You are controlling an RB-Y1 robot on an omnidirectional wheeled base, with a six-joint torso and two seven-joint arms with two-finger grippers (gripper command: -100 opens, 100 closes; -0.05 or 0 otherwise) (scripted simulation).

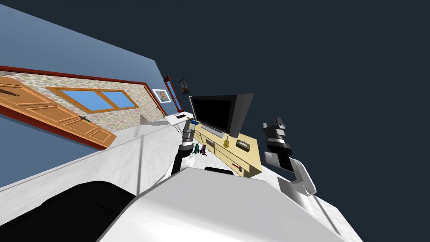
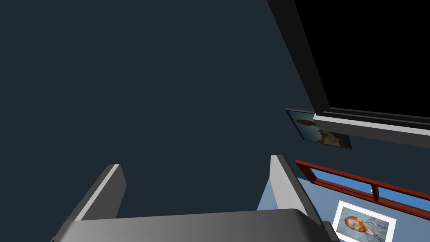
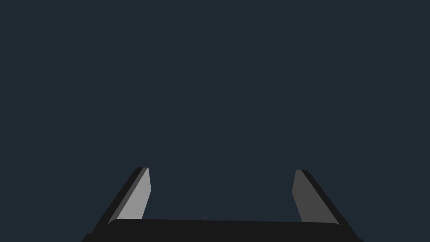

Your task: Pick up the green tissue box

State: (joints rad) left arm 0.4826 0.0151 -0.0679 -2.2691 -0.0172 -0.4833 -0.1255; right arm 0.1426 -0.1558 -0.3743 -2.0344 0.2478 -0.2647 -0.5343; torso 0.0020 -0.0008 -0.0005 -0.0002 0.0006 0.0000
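A box (image 1: 242, 145) sits on the yellow cabinet (image 1: 251, 159), mid-frame. My left end effector (image 2: 196, 162) and right end effector (image 3: 221, 170) stand apart, empty.

A pale yellow low cabinet (image 1: 247, 157) is seen against the dark wall. A black television (image 1: 216, 113), a small yellow guitar-shaped figure (image 1: 226, 143) and a grey box-like item (image 1: 242, 145) are carried on its top. At its far end, a small white worktop (image 1: 174, 119) bears a dark flat object (image 1: 182, 117), possibly a keyboard.

Dark blue wall (image 1: 336, 63), television (image 1: 214, 113) on yellow cabinet (image 1: 248, 159), wooden door (image 1: 50, 111)
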